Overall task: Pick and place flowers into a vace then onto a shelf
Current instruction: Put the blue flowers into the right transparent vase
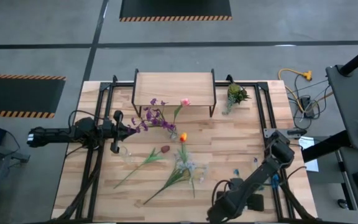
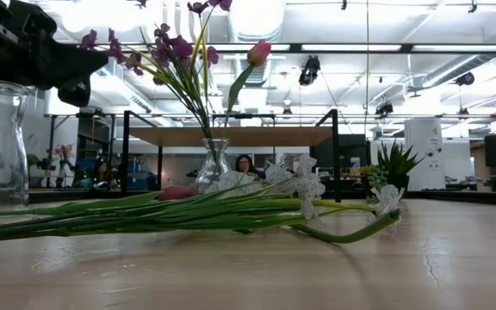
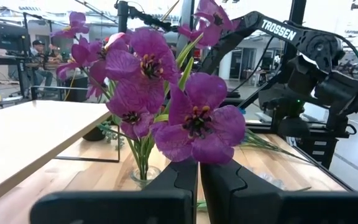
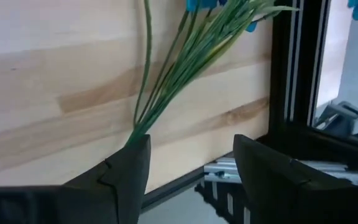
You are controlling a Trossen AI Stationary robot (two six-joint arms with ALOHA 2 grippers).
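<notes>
In the right wrist view the green stems (image 4: 185, 62) run off the frame's edge — their heads cut off — and their lower ends vanish behind a finger (image 4: 126, 171).

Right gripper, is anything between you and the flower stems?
Nothing visible. The right gripper is open, low over the table's near edge, and the green stems of the flowers fan out just ahead of its fingers with only bare wood between.
</notes>
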